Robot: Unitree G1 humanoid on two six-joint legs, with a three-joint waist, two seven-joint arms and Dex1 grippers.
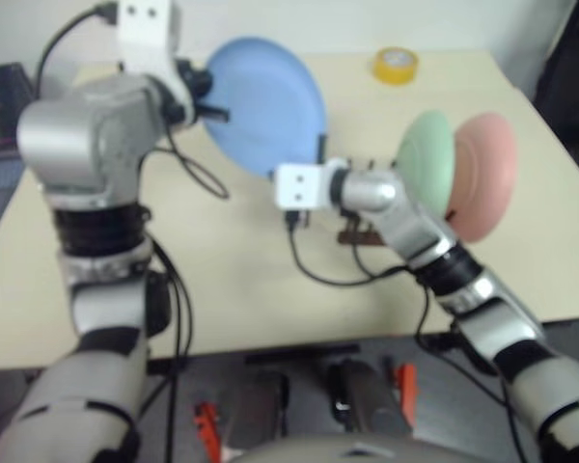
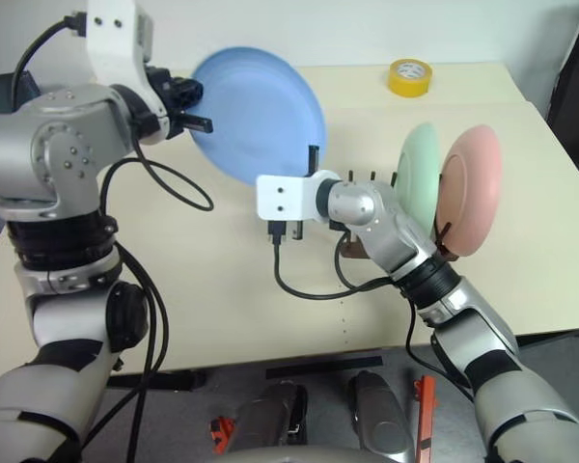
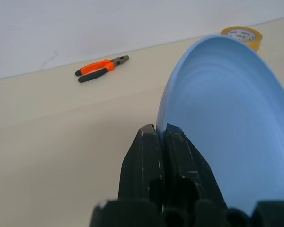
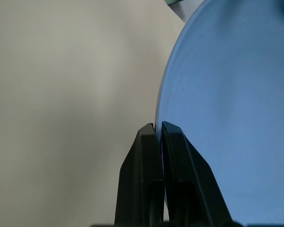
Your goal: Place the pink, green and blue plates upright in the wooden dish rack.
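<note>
Blue plate: we see the blue plate (image 2: 259, 114) held on edge above the table (image 2: 222, 280), off its surface, over the far middle of the tabletop, its face turned toward the rack side.
Left gripper: our left gripper (image 3: 161, 131) pinches the blue plate's rim at its left side; in the left wrist view the two black fingers (image 3: 144, 151) sit nearly closed, with the rim between them.
Right gripper: our right gripper (image 4: 158, 126) has its fingers drawn tight together on the lower rim of the blue plate, as the right wrist view shows. From the head views its tips reach up to the plate's bottom right edge.
Green plate: the green plate (image 2: 417, 174) stands upright in the wooden dish rack (image 2: 352, 241), toward the table's right side.
Pink plate: the pink plate (image 2: 469, 188) stands upright just beside the green one, on the side nearer the right edge.
Wooden dish rack: partly hidden behind our right forearm; only some pegs and a dark rail show.
Tape roll: a yellow tape roll (image 2: 410, 76) lies near the far edge, toward the right corner.
Pliers: orange-handled pliers (image 3: 102, 69) lie on the table, well apart from the plates.
</note>
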